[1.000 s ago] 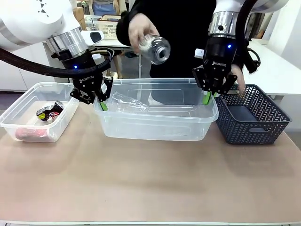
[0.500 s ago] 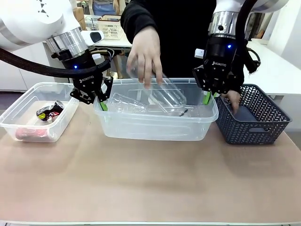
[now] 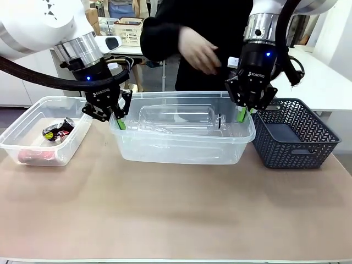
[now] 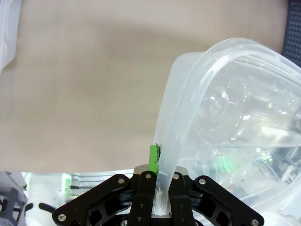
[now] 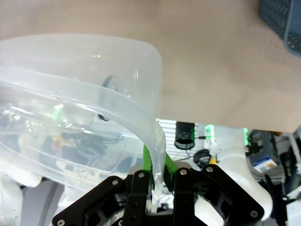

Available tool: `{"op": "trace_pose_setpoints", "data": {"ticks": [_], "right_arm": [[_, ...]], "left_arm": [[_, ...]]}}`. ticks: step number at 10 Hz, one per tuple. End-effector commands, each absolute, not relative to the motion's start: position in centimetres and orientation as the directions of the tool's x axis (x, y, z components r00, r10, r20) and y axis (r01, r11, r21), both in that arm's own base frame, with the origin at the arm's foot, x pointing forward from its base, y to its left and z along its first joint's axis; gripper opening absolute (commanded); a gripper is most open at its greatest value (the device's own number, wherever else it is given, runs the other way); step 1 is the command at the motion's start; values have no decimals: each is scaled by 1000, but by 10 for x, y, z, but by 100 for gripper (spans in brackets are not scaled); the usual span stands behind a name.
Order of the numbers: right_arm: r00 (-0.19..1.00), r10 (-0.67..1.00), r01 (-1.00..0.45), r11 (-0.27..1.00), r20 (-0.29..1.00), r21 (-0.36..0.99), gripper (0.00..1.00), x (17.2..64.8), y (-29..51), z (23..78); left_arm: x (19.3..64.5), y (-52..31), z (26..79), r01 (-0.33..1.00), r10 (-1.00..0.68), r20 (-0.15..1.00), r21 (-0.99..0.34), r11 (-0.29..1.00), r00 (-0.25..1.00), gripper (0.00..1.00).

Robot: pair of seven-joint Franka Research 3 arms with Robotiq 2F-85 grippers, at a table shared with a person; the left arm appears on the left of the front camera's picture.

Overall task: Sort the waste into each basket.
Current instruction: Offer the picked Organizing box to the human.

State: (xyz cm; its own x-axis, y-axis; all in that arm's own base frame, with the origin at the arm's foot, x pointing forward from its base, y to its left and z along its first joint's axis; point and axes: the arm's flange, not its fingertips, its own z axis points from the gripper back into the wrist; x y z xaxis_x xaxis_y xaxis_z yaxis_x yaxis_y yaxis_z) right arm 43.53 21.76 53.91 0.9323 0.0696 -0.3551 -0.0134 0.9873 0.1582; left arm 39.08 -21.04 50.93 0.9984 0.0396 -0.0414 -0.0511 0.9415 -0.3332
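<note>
The left gripper (image 3: 120,122) and right gripper (image 3: 242,114) each clamp the rim of the middle tub (image 3: 181,154), at centre frame. A bottle (image 3: 179,119) now lies flat inside it, released since half a second ago. The person's hand (image 3: 199,50) has lifted to upper centre. The other hand has left the blue basket (image 3: 308,144) at right. Crushed cans (image 3: 58,130) sit in the left tub (image 3: 22,148).

Your left gripper (image 3: 117,120) is pointing down, its jaws pinching the rim of the tub (image 3: 181,155) at its left end. Your right gripper (image 3: 242,114) is hanging vertical, likewise clamping the rim at the right end. The person's hand (image 3: 196,50) is hovering between your two wrists.
</note>
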Motion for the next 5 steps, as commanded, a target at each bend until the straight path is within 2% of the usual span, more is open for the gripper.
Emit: {"op": "trace_pose_setpoints", "data": {"ticks": [1, 5], "right_arm": [[928, 79, -28, 989, -364, 144, 0, 431, 214, 541], [928, 79, -28, 989, -364, 144, 0, 431, 214, 541]], "left_arm": [[392, -206, 514, -90, 83, -37, -351, 932, 996, 0], [392, -206, 514, -90, 83, -37, -351, 932, 996, 0]]}}
